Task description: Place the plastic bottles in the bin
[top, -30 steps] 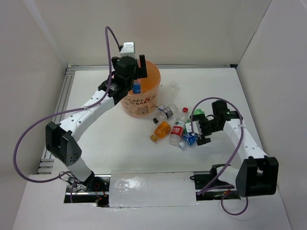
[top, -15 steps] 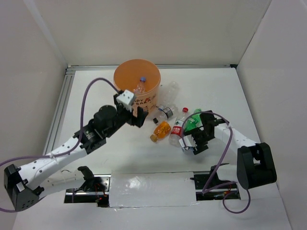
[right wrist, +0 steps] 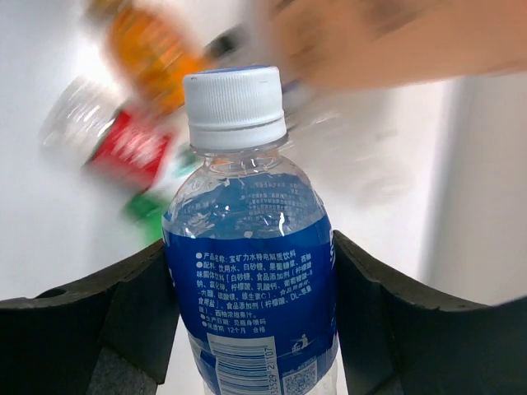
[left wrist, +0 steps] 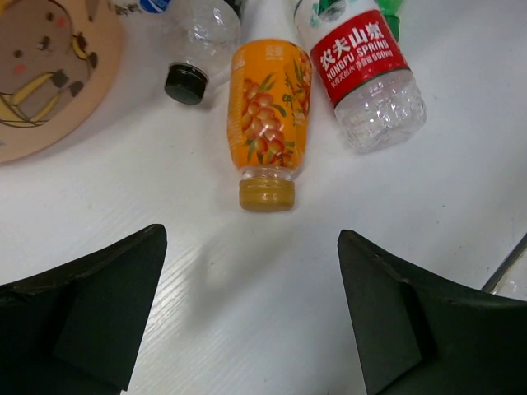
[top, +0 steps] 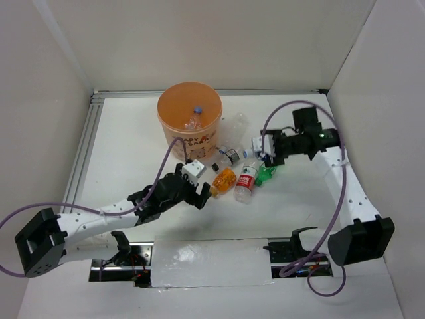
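Note:
The bin (top: 174,110), a round orange tub, stands at the back of the table with one clear bottle (top: 194,120) inside it. My right gripper (top: 265,151) is shut on a blue-label bottle (right wrist: 251,271), which hangs above the table right of the pile; its pads press both sides of the label. My left gripper (left wrist: 249,239) is open and empty, low over the table just short of the orange bottle's cap (left wrist: 266,193). The orange bottle (top: 223,181), a red-white label bottle (top: 247,178), a green bottle (top: 267,173) and a dark-label bottle (top: 229,155) lie in front of the bin.
A crushed clear bottle (top: 238,123) lies right of the bin. White walls enclose the table on three sides. An aluminium rail (top: 85,143) runs along the left edge. The bin's cartoon label (left wrist: 49,74) shows at the upper left of the left wrist view.
My left arm has dropped its bottle into the bin and swung down to the orange bottle. My right gripper has shut on the blue-label bottle and lifted it off the pile.

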Motion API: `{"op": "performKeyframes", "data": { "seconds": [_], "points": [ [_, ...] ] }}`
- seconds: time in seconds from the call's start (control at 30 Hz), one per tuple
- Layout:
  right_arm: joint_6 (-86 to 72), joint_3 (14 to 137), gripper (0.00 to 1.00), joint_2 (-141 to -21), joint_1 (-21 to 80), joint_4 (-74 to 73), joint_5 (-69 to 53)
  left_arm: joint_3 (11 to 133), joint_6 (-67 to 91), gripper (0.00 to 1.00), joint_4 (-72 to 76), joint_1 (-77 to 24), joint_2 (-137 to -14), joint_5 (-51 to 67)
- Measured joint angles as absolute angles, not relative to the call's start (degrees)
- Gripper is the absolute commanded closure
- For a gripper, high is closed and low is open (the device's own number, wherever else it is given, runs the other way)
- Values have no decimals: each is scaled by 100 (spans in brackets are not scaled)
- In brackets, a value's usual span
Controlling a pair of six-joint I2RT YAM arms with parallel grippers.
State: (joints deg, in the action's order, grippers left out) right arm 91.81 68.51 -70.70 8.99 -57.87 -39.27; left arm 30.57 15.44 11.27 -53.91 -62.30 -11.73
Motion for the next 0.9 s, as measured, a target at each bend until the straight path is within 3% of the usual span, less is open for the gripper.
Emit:
{"op": "performKeyframes", "data": {
  "seconds": [0.1,0.23,0.5,0.6,0.63,0.77,0.9],
  "points": [
    [8007,8237,78,-7238,941,-5384,-4624,3057,1540,2,1341,-5509,-6608,-1181],
    [5894,9139,71,-7664,1317,-3684,-5319,3057,1535,1,1588,-5706,-6991,-1247],
    [3269,12138,59,-10422,2947,-1861,-5557,3223,1503,1,1973,-5833,-7856,-1557],
    [2792,12951,26,-11308,3332,-1761,-5522,3511,1487,1,1988,-5852,-8221,-1640],
    [2668,13141,3,-11535,3417,-1767,-5507,3632,1485,1,1999,-5861,-8333,-1664],
    [2185,13614,0,-12223,3468,-2108,-5354,4152,1474,2,1975,-5870,-8781,-1887],
    [1874,13323,0,-12110,3085,-2379,-4864,4615,1470,9,1898,-5870,-9308,-2130]
  ]
}}
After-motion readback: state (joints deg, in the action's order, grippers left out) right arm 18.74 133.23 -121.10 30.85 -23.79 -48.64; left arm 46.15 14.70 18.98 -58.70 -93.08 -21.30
